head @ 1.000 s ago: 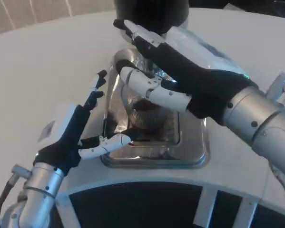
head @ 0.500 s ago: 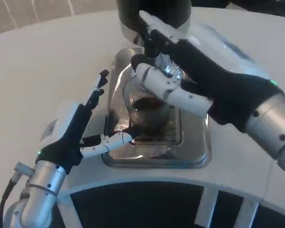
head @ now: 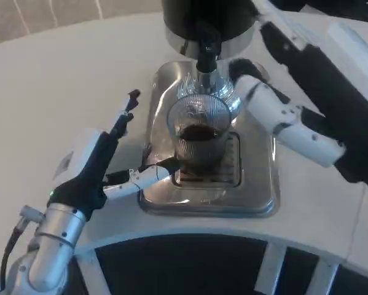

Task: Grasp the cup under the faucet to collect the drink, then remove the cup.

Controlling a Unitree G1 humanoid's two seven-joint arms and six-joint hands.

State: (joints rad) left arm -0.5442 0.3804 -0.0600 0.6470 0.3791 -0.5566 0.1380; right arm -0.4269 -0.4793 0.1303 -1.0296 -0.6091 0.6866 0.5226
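Cup point(head: 199, 132): clear ribbed plastic, dark drink inside, stood on the steel drip tray point(head: 257, 200) directly under the faucet point(head: 207, 58); collection is judged finished. Left hand point(head: 107, 166): spread, nothing held, one finger laid near the cup's base; right hand point(head: 294, 123): extended beside the cup, nothing gripped, so closure round the cup is called for before removal. Surface: white table point(head: 61, 80).

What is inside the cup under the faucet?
The clear cup holds a dark drink, its surface showing partway up. It stands on the metal tray below the faucet. The cup's bottom is hard to make out through the ribbed wall.
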